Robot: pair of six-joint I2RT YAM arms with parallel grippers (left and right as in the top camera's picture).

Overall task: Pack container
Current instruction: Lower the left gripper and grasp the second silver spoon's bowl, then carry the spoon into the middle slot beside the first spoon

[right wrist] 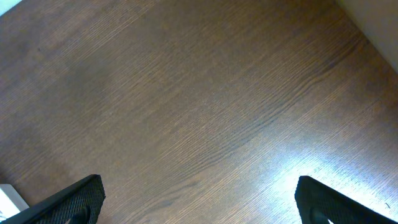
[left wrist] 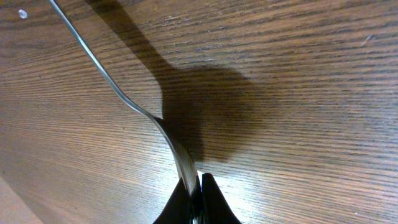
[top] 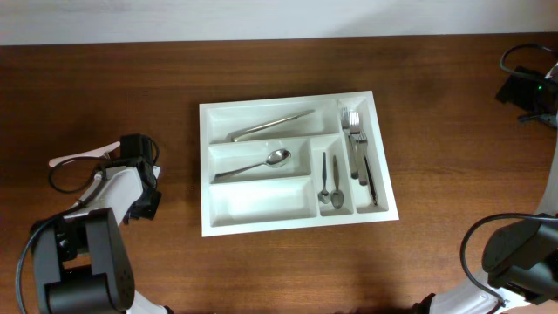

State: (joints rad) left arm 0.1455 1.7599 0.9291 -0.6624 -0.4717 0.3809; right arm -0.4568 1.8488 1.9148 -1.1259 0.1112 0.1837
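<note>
The container (top: 261, 202) is a white tray at the table's middle. It holds a long utensil (top: 272, 125) in the top compartment and a spoon (top: 257, 166) in the one below. Two small spoons (top: 329, 183) and several forks (top: 357, 153) lie in the narrow compartments. My left gripper (top: 122, 155) (left wrist: 200, 186) is well left of the tray, shut on the wide end of a metal utensil (left wrist: 124, 99) (top: 74, 160). Its thin stem runs away to the left over the wood. My right gripper (right wrist: 199, 193) (top: 527, 87) stands open over bare table at the far right corner.
The tray's lowest wide compartment (top: 235, 209) has nothing in it. A white corner (right wrist: 9, 198) shows at the left edge of the right wrist view. The table's far edge (top: 279, 39) meets a pale wall.
</note>
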